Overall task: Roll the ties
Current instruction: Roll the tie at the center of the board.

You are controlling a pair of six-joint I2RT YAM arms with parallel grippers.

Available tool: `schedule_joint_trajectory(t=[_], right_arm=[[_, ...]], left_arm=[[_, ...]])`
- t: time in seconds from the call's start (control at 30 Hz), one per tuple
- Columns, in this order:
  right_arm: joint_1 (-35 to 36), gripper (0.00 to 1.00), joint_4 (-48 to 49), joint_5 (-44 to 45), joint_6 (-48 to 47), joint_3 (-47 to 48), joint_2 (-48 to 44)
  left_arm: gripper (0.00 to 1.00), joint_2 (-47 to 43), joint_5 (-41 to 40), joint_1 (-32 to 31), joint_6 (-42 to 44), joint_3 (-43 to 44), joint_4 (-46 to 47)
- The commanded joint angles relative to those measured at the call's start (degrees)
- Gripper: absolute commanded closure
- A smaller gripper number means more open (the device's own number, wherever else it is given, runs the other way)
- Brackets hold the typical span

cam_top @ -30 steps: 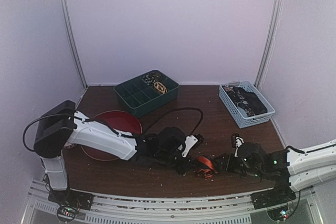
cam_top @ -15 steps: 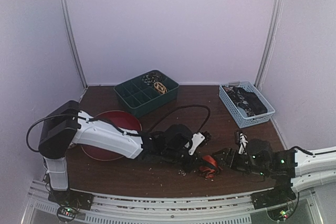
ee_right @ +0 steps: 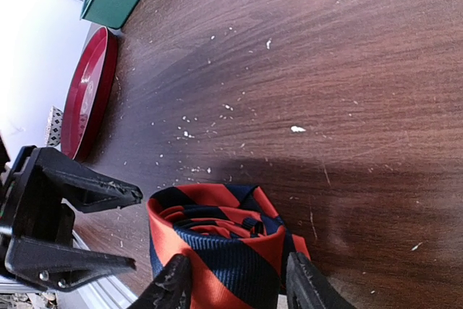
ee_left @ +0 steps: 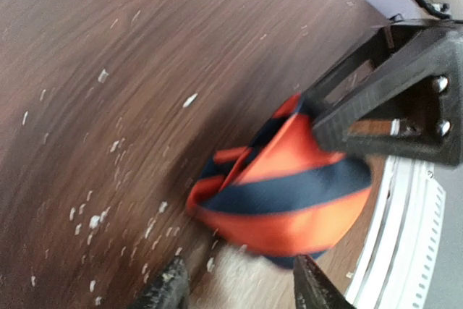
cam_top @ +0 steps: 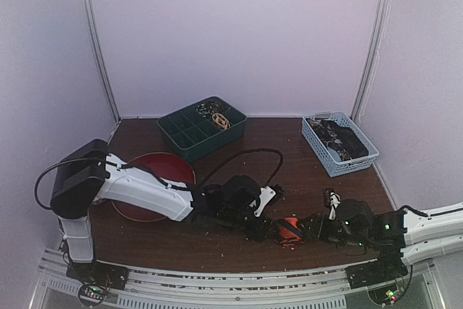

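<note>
Rolling step looks near finished: the striped tie (cam_top: 289, 226), a tight orange-and-black coil on the table at lower centre of the overhead view, is pinched between the right gripper (ee_right: 236, 287) fingers, the left gripper (ee_left: 239, 284) parted and empty just beside it; next move likely calls for keeping the coil from springing loose.

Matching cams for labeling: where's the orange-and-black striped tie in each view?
Top external: striped tie lies near the front edge of the table, right of centre.
Left wrist: right of centre, just beyond the left gripper fingertips.
Right wrist: bottom centre, between the right gripper fingers.
Shared landmark: the dark wood table, flecked with pale crumbs.
</note>
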Motion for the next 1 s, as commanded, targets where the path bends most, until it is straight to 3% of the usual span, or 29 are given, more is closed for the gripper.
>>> schedule_joint_trajectory(t=[0.0, 0.23, 0.3, 0.53, 0.97], right_arm=[[0.3, 0.57, -0.2, -0.7, 0.5, -2.1, -0.3], [0.3, 0.58, 1.3, -0.9, 1.2, -2.9, 0.6], [0.2, 0.58, 1.3, -0.9, 1.5, -3.0, 0.4], [0.2, 0.57, 1.3, -1.0, 3.1, -4.6, -2.8], [0.2, 0.56, 1.5, -3.5, 4.7, -5.7, -4.0]], left_arm=[[0.42, -4.2, 1.5, 2.2, -7.5, -4.8, 6.2], [0.29, -3.2, 12.0, 5.7, -19.2, -11.7, 22.7], [0.28, -1.3, 13.6, 5.9, -19.9, -10.5, 23.1], [0.26, 5.8, 18.5, 5.9, -26.7, -8.0, 29.9], [0.26, 12.2, 20.4, 4.2, -33.5, -8.1, 39.5]])
